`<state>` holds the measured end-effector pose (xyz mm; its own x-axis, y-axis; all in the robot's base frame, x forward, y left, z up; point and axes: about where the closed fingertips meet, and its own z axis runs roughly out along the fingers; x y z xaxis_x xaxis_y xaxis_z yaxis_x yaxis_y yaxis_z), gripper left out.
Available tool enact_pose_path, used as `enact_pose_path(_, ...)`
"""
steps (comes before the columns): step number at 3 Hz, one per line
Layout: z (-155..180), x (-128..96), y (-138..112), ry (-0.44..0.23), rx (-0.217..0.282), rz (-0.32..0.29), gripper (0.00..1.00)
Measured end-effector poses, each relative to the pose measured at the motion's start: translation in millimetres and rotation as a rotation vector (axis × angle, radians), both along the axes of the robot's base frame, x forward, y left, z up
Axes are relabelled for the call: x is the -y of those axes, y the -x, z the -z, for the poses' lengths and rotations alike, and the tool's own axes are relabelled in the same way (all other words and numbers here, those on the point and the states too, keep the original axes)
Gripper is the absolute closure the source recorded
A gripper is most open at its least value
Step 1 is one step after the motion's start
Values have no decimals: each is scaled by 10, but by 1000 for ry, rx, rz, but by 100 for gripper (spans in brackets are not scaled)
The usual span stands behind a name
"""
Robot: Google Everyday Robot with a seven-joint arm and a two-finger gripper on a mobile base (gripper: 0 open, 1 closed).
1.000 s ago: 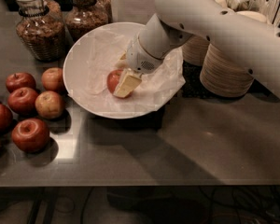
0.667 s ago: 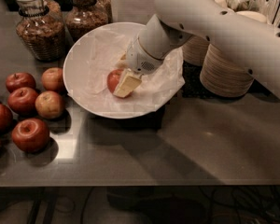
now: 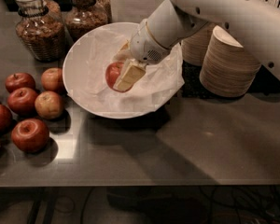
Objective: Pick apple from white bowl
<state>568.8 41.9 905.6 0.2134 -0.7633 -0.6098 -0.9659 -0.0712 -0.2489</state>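
Centre of the white bowl (image 3: 71, 62): apple (image 3: 112, 72) is held just above the crumpled paper liner (image 3: 164, 85). The gripper (image 3: 119, 78) is angled down from the right and looks clamped on it, with one cream finger (image 3: 129, 76) across its right face and the other hidden. The bowl wall is low, so a straight lift should clear. Around it: loose apples (image 3: 30, 134) left, glass jars (image 3: 39, 31) behind, stacked disposable bowls (image 3: 229, 62) right, all well apart. Only the liner might snag.
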Motion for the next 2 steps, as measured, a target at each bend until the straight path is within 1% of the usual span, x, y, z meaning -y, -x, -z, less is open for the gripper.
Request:
enact_pose_path(1,-732,55,140,-65,115,-48,100)
enact_pose_path(2,-1477,177,305,-91,241,-76,100)
